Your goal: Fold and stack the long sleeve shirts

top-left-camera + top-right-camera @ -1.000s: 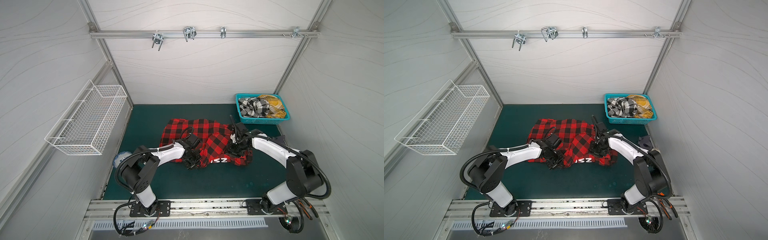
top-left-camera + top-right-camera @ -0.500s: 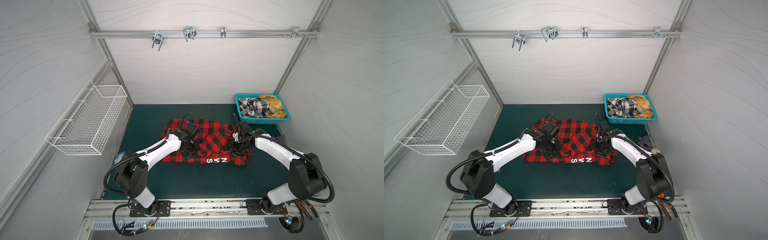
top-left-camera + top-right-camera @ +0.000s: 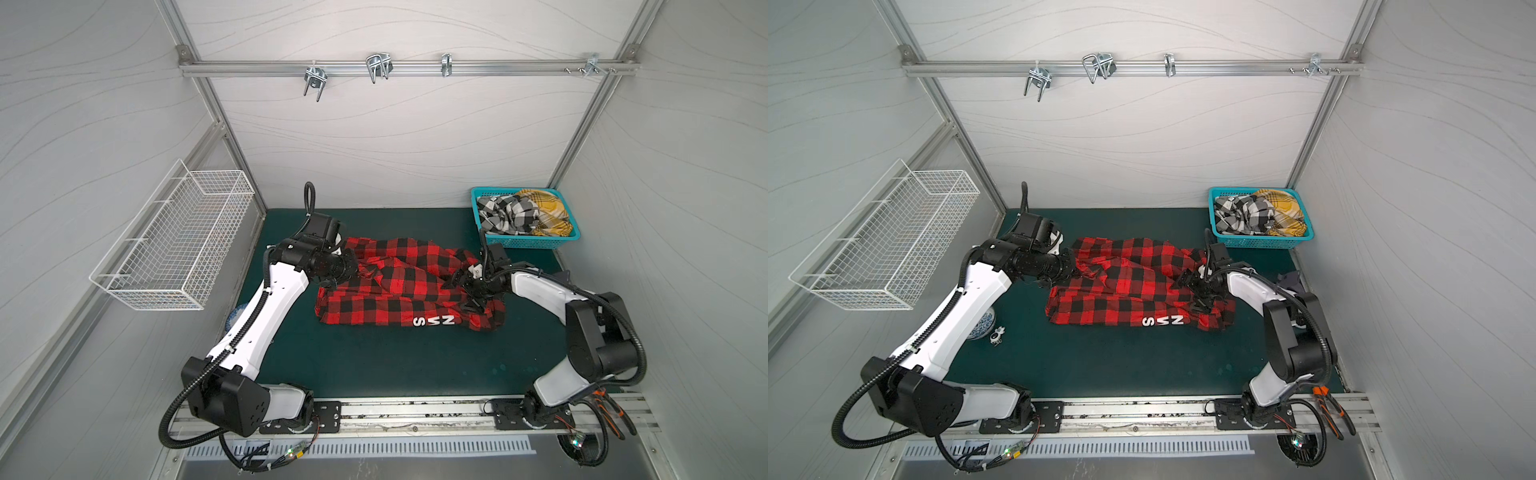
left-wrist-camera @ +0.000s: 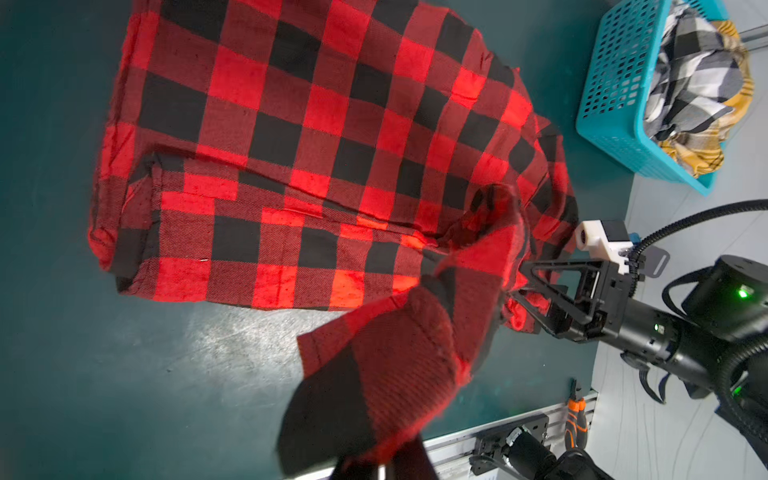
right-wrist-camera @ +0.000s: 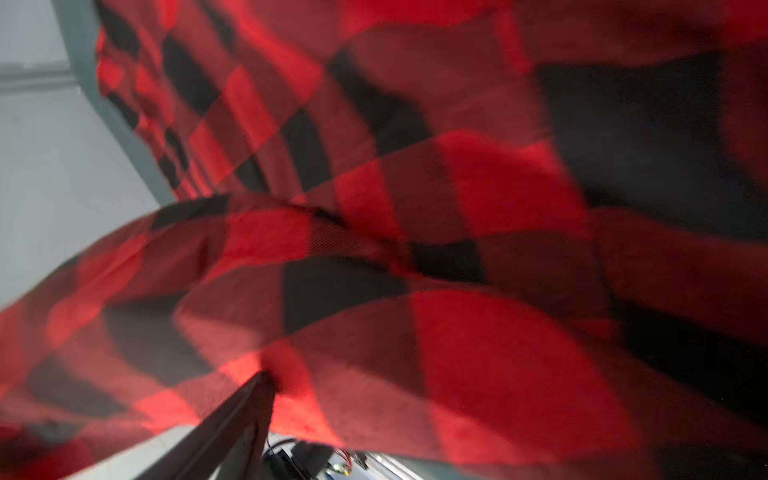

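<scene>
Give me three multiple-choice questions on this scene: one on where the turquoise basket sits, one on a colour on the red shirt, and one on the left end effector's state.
1. Where on the green mat is the turquoise basket?
A. far right corner
B. near left corner
C. centre

2. What colour are the letters on the red-and-black shirt?
A. yellow
B. white
C. blue

3. The left end effector is
A. open above bare mat
B. shut on the red-and-black shirt
C. shut on the basket

Answers:
1 A: in both top views it stands by the back wall on the right.
2 B: white block letters show on the red-and-black check at the shirt's near edge.
3 B: the left wrist view shows a fold of the cloth drawn up into it.
</scene>
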You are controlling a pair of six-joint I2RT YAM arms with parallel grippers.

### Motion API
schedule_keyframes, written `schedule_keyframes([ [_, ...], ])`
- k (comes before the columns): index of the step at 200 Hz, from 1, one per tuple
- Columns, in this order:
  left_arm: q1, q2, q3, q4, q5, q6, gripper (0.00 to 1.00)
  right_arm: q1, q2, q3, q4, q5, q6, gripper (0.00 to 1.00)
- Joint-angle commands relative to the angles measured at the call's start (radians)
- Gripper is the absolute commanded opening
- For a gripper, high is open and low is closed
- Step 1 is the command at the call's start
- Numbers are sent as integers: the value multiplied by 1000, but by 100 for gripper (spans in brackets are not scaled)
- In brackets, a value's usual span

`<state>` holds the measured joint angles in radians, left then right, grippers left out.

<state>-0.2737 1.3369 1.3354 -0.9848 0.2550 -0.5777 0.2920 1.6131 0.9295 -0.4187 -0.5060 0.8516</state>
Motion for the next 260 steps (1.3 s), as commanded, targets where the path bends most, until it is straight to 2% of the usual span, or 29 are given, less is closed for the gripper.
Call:
schedule_keyframes([
  [1,19,-25,-40,37,22,44,0,-40,16,-12,40,-6,47,83],
  [19,48,7,-83,47,21,56,0,-57,6,-31,36,-2,40,78],
  [31,70,45,-91,38,32,64,0,-60,-6,-39,26,7,34,77],
  [71,132,95,-100,31,27,67,0,-84,-84,-103,4,43,19,88],
  [114,184,115,-86,32,22,74,0,-118,-135,-150,3,30,6,91],
  [153,216,182,-120,69,18,79,0,-150,-134,-151,-48,64,-52,86],
  [184,241,243,-178,110,13,86,0,-159,-126,-176,-46,56,-83,84],
  [207,251,285,-200,130,3,86,0,-159,-108,-187,-32,31,-93,80],
  [229,272,330,-202,129,33,74,0,-159,-117,-182,-50,24,-106,79],
  [260,280,296,-182,109,72,48,0,-160,-143,-140,-131,90,-150,79],
])
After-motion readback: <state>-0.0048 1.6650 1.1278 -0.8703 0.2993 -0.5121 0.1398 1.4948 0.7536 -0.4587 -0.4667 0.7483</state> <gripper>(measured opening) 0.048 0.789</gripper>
